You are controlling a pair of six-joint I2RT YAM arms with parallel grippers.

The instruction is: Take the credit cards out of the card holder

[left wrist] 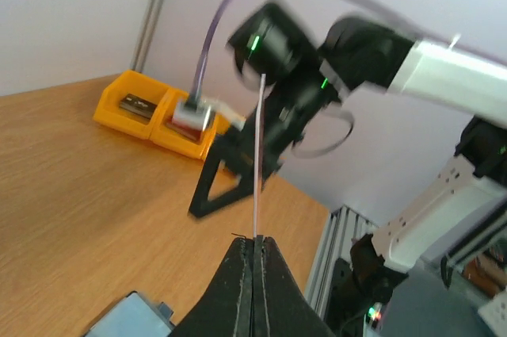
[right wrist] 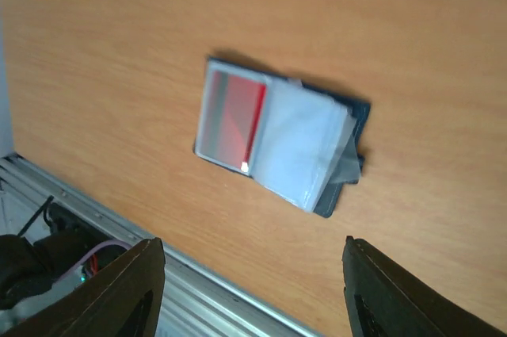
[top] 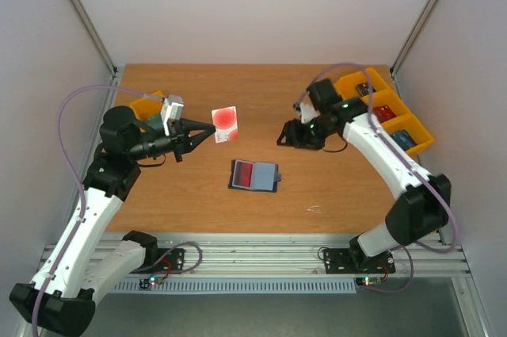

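The card holder [top: 254, 175] lies open on the wooden table [top: 333, 186], and a red credit card [right wrist: 230, 118] shows through its left translucent sleeve. From the right wrist the card holder [right wrist: 279, 142] appears below and ahead of my right gripper [right wrist: 253, 277], which hovers open and empty. My left gripper [top: 211, 132] is raised above the table, shut on the edge of a whitish credit card with a red circle [top: 226, 124]. In the left wrist view that card [left wrist: 258, 155] stands edge-on out of the shut left gripper [left wrist: 255, 240]. The right gripper [top: 283, 138] hangs just right of it.
Yellow bins [top: 386, 107] holding small items line the table's back right. Another yellow bin [top: 146, 105] sits at the back left, behind my left arm. The metal rail [top: 253, 254] runs along the near table edge.
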